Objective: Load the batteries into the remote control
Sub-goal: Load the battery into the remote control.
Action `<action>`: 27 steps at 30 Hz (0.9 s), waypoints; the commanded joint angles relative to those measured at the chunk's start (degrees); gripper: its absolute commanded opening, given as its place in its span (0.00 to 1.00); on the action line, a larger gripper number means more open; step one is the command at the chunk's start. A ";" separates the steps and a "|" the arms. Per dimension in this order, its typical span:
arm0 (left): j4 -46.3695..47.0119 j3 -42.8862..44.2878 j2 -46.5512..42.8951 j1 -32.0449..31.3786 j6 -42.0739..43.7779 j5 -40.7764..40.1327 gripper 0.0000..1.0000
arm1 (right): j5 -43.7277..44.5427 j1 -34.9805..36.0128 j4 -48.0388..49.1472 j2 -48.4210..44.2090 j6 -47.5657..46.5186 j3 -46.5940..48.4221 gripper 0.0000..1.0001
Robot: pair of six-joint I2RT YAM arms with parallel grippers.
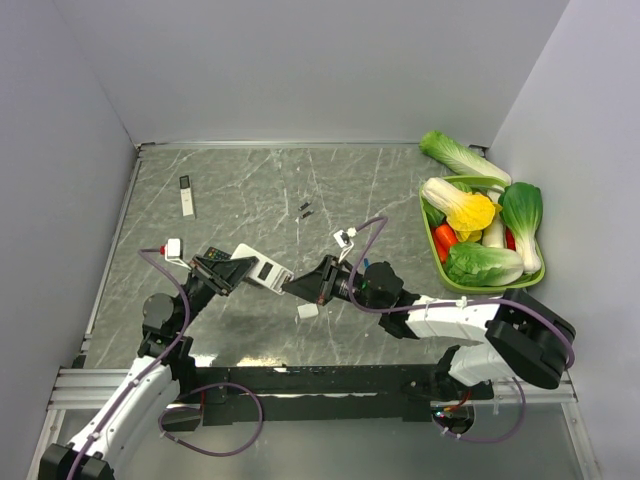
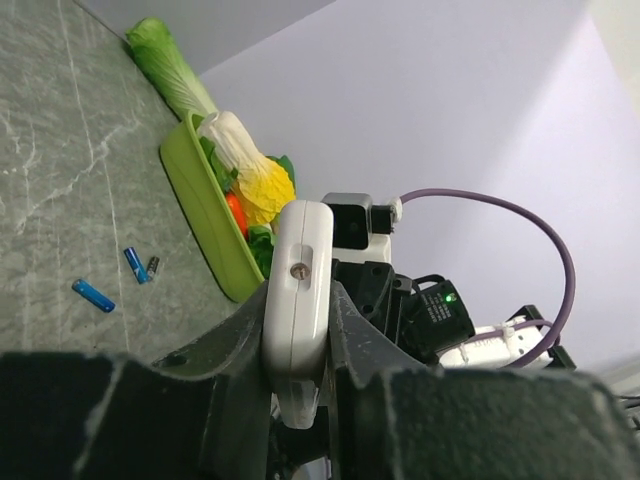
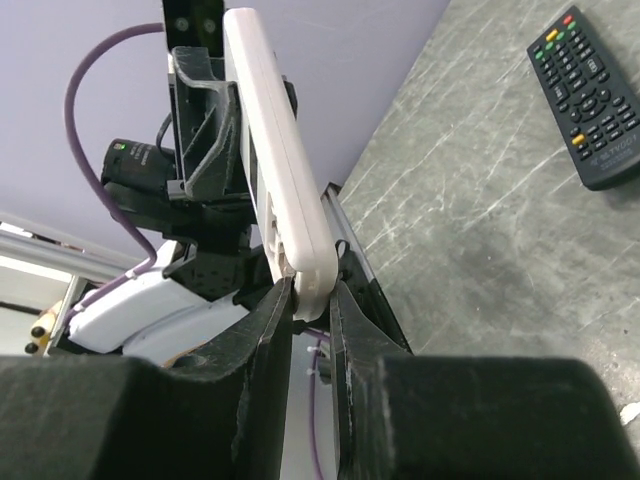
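Left fingers [image 2: 245,340] are closed on one end of the remote [image 1: 262,270], clamping its broad faces. Right fingers [image 3: 268,350] are pinched narrowly on the opposite end, so the white body spans between the two, held clear of the counter [image 1: 250,180]. Remote: judged light and rigid, moulded plastic with smooth, somewhat slippery faces. Grip it across the broad faces near one end with moderate force only, since a hard squeeze could twist it out. Leave free the open recess at the end by the right fingers, which is likely the battery bay. Batteries [image 1: 305,209]: lying loose on the counter, well apart from the remote, toward the far wall. The left wrist view shows two blue cells and one darker one. They are judged light, hard, smooth and prone to rolling, so pinch each across its middle, fingers square to its axis. Pose: the left arm reaches forward and inward from its base. The right arm is raised, forearm stretched leftward over the counter. The two wrists face each other along the remote's length.
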 commanded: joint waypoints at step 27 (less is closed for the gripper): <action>-18.03 5.61 -2.06 -0.12 17.16 -8.62 0.01 | 10.98 -29.38 -89.57 -4.85 -45.38 31.44 0.97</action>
